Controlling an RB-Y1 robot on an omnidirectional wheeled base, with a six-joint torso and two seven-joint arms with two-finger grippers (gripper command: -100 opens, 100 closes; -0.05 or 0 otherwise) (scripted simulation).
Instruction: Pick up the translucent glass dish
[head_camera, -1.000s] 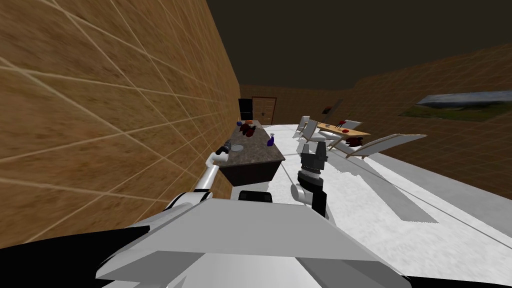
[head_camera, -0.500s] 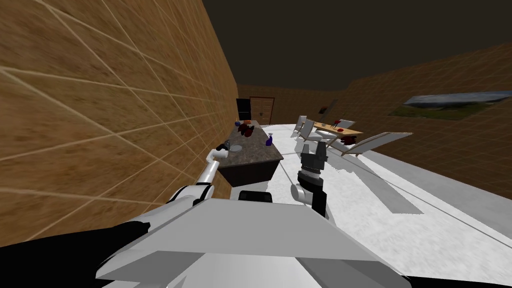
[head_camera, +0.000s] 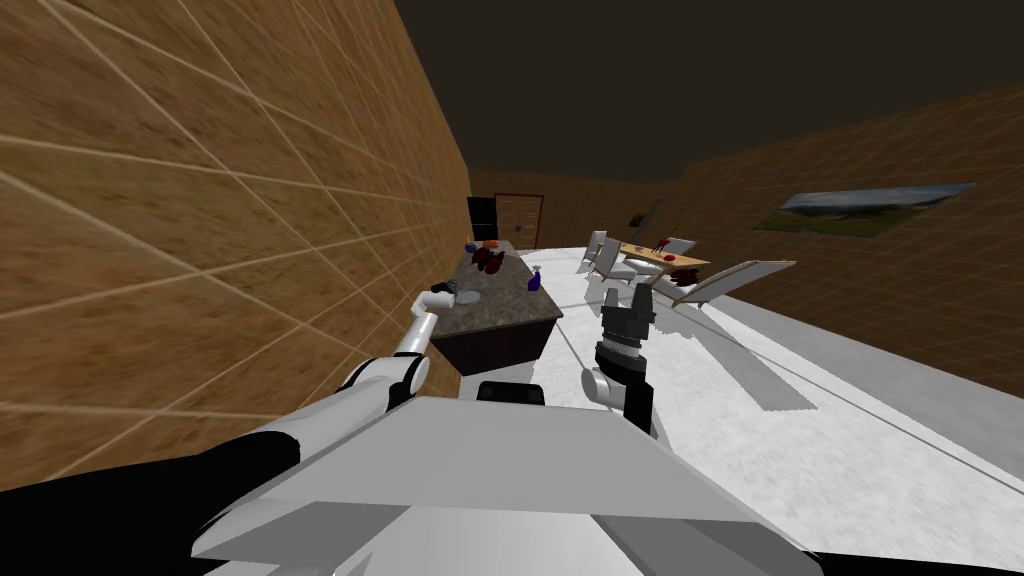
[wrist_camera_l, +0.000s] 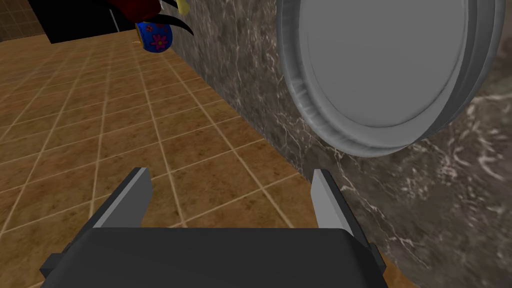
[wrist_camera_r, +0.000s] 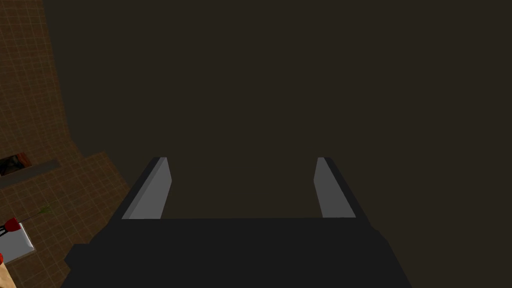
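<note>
Our left gripper (wrist_camera_l: 231, 172), spread wide, hangs just beside the dish (wrist_camera_l: 380, 75) on the counter (wrist_camera_l: 440, 200). We should shift until the rim sits inside, then close. Our right gripper (wrist_camera_r: 242, 187) is spread too.

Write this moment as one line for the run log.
left gripper: open, near dish, not touching | dish: on counter | right gripper: open, raised

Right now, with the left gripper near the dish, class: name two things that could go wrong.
1. The grey dish lies beyond one finger of the open left gripper, not between the fingers; closing now would likely miss.
2. The tiled wall runs right along the marbled counter; a sideways correction might strike it.
</note>
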